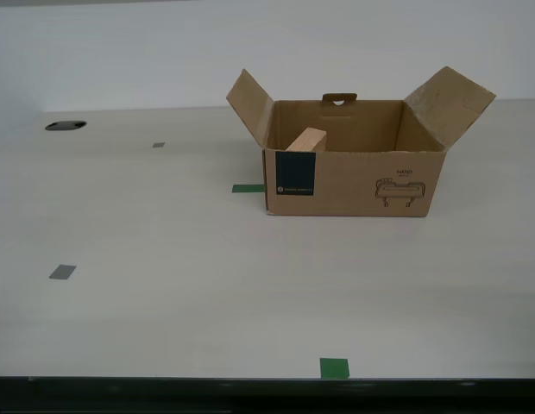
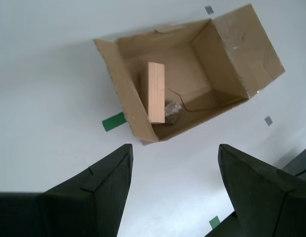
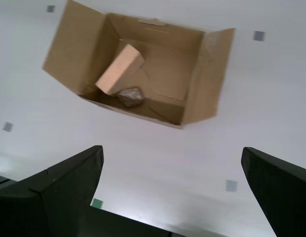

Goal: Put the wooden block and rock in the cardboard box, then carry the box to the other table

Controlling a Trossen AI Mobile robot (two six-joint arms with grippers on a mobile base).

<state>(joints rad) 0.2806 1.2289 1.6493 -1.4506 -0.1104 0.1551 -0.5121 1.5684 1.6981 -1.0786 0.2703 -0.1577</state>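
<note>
Both items sit inside the open box (image 1: pixel 354 168) on the smooth table (image 1: pixel 164 285): block (image 2: pixel 156 92) leaning on a wall, rock (image 2: pixel 173 111) touching its lower end. My first gripper (image 3: pixel 172 173) and second gripper (image 2: pixel 175 173) hang above, jaws spread, holding nothing.

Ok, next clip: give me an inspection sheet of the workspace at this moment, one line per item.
Surface: smooth off-white table, bare apart from the box and tape marks.
Job's things: cardboard box stands open, side flaps spread. Wooden block leans inside against a wall; rock lies on the box floor beside the block's lower end.
Clutter: green tape marks and grey tape marks on the top; a dark round hole near the far edge at the exterior view's left.
Grippers: my first gripper and my second gripper both open, above the table, holding nothing.
Cables: nothing seen.
Surroundings: plain pale wall behind the table.
</note>
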